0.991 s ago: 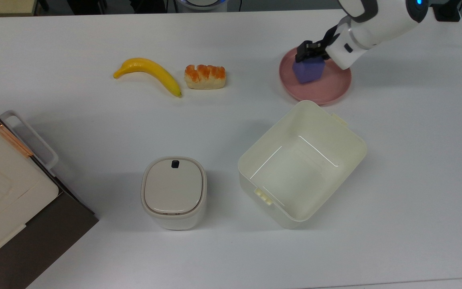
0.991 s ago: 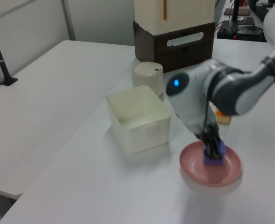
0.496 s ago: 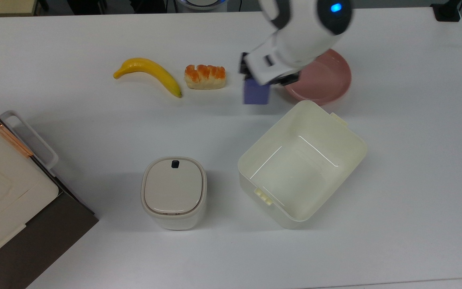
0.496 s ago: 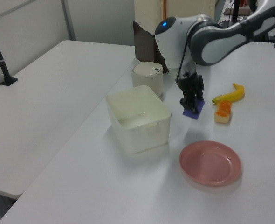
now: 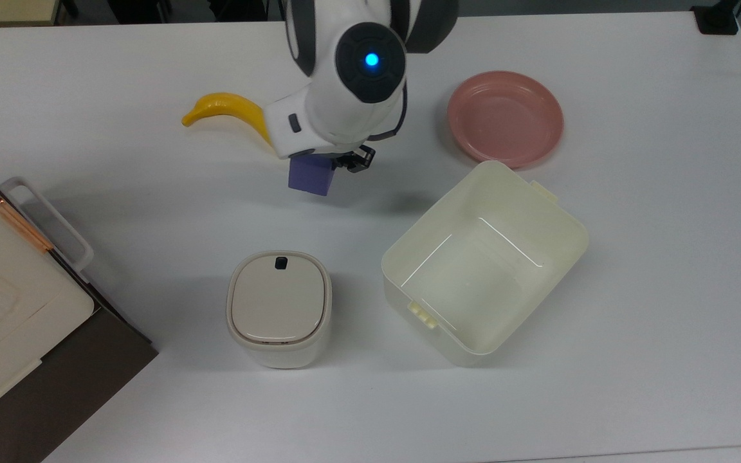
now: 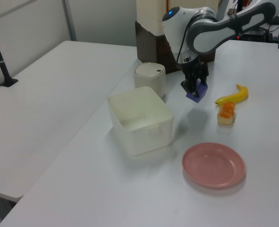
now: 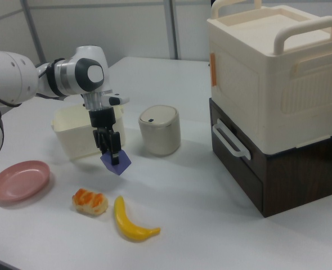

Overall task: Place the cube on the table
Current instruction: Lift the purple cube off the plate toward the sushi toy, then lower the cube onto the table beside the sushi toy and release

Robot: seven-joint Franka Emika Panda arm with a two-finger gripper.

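The purple-blue cube (image 5: 309, 175) hangs tilted a little above the white table (image 5: 634, 257), with a shadow under it. My gripper (image 5: 320, 168) is shut on the cube from above. In the left view the cube (image 6: 196, 93) sits under the gripper (image 6: 195, 87), between the lidded container and the banana. In the right view the gripper (image 7: 111, 149) points down at a tilt, and the cube (image 7: 117, 163) hangs corner-down below its black fingers. The arm's wrist covers the cube's top in the top view.
The pink plate (image 5: 505, 119) lies bare at the top view's right. An open cream bin (image 5: 483, 263) and a lidded container (image 5: 279, 308) stand nearer. A banana (image 7: 129, 222) and a bread piece (image 7: 90, 202) lie close to the cube. A drawer stack (image 7: 267, 101) stands at the right view's right.
My gripper has lifted the cube off the pink plate and carried it leftward in the top view, past the bread, to a spot near the banana.
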